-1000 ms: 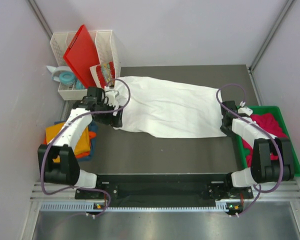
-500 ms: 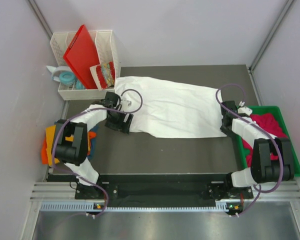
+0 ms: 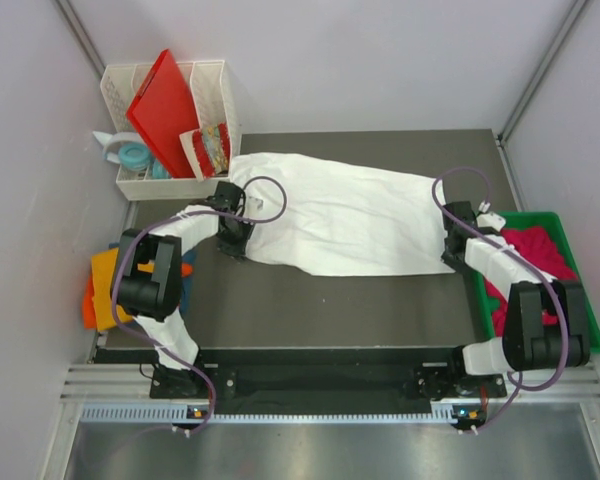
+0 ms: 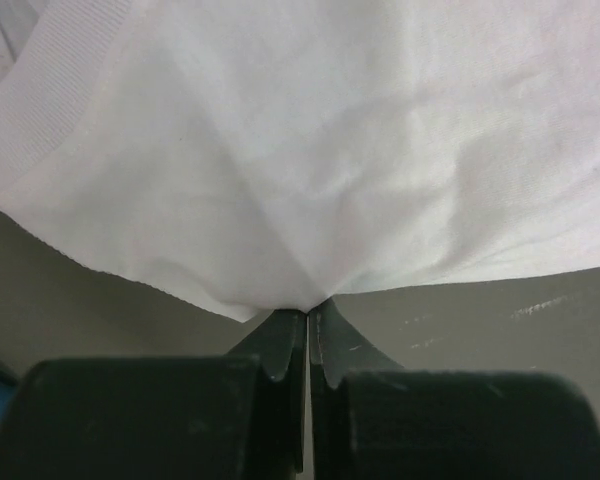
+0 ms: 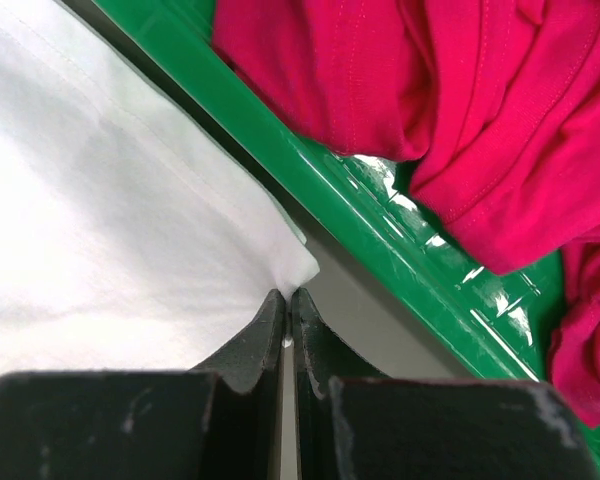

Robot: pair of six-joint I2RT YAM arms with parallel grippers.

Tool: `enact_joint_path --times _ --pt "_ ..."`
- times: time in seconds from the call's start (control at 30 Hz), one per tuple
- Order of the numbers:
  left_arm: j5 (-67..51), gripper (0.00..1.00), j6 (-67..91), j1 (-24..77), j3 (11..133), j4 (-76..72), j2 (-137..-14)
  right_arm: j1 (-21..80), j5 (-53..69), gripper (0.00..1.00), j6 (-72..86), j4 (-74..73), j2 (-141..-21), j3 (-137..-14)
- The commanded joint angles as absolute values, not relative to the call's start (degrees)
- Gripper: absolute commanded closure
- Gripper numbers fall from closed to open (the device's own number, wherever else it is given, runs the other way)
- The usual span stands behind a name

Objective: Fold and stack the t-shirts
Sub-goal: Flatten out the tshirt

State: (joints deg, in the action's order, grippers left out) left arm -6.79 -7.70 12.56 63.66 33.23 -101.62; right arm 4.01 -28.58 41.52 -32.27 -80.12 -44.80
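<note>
On the table [image 3: 330, 300], the left gripper [image 4: 307, 318] and right gripper [image 5: 285, 300] each pinch the white t-shirt [image 3: 340, 215] by its near edge. The fold likely needs both lifting together.

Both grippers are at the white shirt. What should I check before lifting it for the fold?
1. Left gripper shut on the white t-shirt near edge: ok.
2. Right gripper shut on its corner: ok.
3. Shirt lying spread between the two grips: ok.
4. Magenta t-shirt inside the green tray, apart from the right grip: ok.
5. Both cloth layers caught in each pinch: cannot tell.
6. Orange and blue stack tidy enough to receive it: cannot tell, partly hidden.
</note>
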Motion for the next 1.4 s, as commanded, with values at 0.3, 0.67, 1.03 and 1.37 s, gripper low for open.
enact_joint_path --times 0.3,0.67,1.03,1.37 --pt "-4.2 1.0 -4.9 12.6 72.2 30.1 -94.5 4.2 -31.6 1.0 39.8 -33.1 -74.5 -45.0" --pt "-0.6 1.0 -2.8 12.5 97.1 30.9 -106.5 4.2 -33.5 1.0 36.4 -35.2 -76.5 -58.9" --pt "1.3 0.01 -2.0 13.0 104.3 29.9 -118.8 4.4 -31.7 1.0 36.1 -33.7 -88.2 -65.7" --pt "-9.4 0.02 -1.8 15.3 80.0 20.3 -103.4 4.4 -31.7 1.0 34.1 -31.1 -90.4 -64.5"
